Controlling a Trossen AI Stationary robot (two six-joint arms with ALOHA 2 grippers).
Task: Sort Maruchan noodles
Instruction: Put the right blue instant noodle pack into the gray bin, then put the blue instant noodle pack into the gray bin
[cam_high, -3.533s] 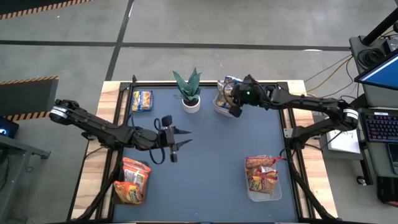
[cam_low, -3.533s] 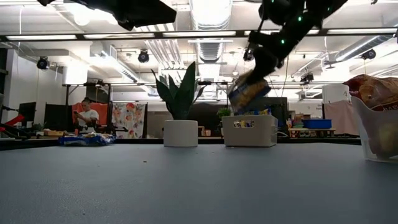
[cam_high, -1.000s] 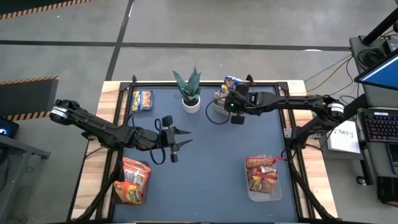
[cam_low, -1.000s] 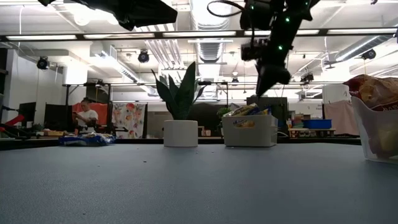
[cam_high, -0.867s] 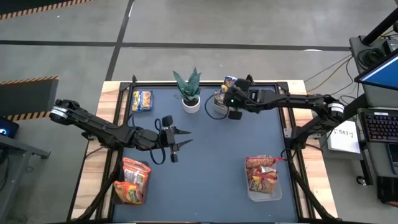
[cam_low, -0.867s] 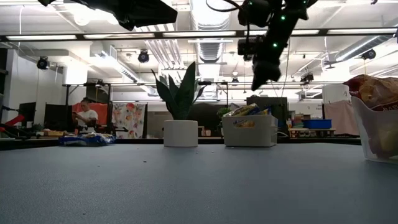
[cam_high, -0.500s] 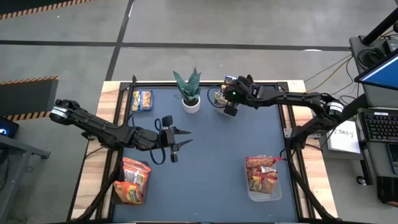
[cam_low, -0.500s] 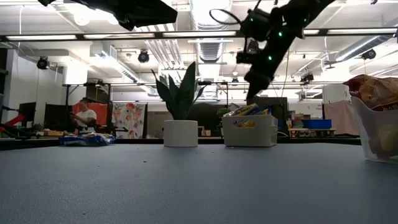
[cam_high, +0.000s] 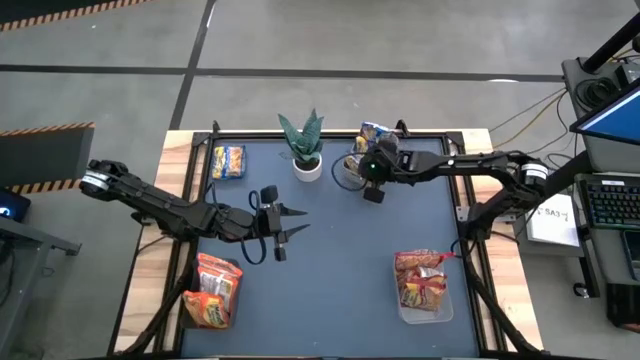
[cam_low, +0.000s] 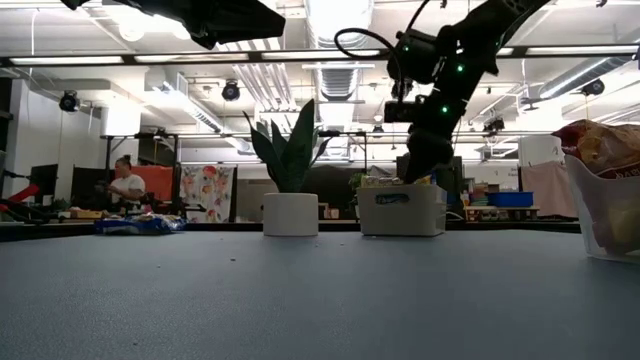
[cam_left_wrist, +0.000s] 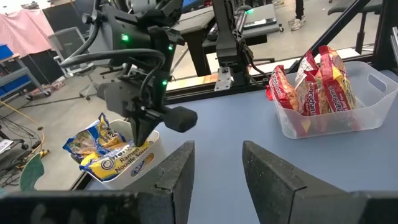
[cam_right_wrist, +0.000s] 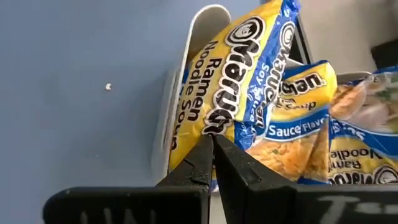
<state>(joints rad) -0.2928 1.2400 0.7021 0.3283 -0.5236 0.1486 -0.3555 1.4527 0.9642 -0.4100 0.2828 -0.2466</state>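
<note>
Maruchan noodles are split into four lots, placed here relative to the potted plant (cam_high: 303, 150) at the far middle of the table (cam_high: 340, 260). Yellow-and-blue packets (cam_high: 371, 133) sit in a whitish bin (cam_high: 349, 172) just right of the plant, packed on edge and leaning; the right wrist view shows the nearest one (cam_right_wrist: 231, 81) resting against the bin's rim. One loose yellow-and-blue packet (cam_high: 229, 161) lies flat on the table left of the plant, near the far-left corner. Orange-red packets (cam_high: 212, 290) fill a bin at the near-left, well apart from the plant. Red-and-white packets (cam_high: 422, 281) stand in a clear bin (cam_high: 425, 312) at the near-right, also well apart.

Right gripper (cam_high: 371, 190) is just right of the plant, over the near edge of the yellow-and-blue bin. Its fingers (cam_right_wrist: 219, 158) are pressed together with nothing between them, tips pointing down at the packets. The low view shows it (cam_low: 416, 168) directly above that bin (cam_low: 401, 209).

Left gripper (cam_high: 293, 222) hovers over open table, nearer the front than the plant and slightly left of it, pointing toward the table centre. Its fingers (cam_left_wrist: 266, 167) stand partly apart and hold nothing.

A person (cam_low: 125, 186) stands in the room behind the table, left of the plant in the low view.
</note>
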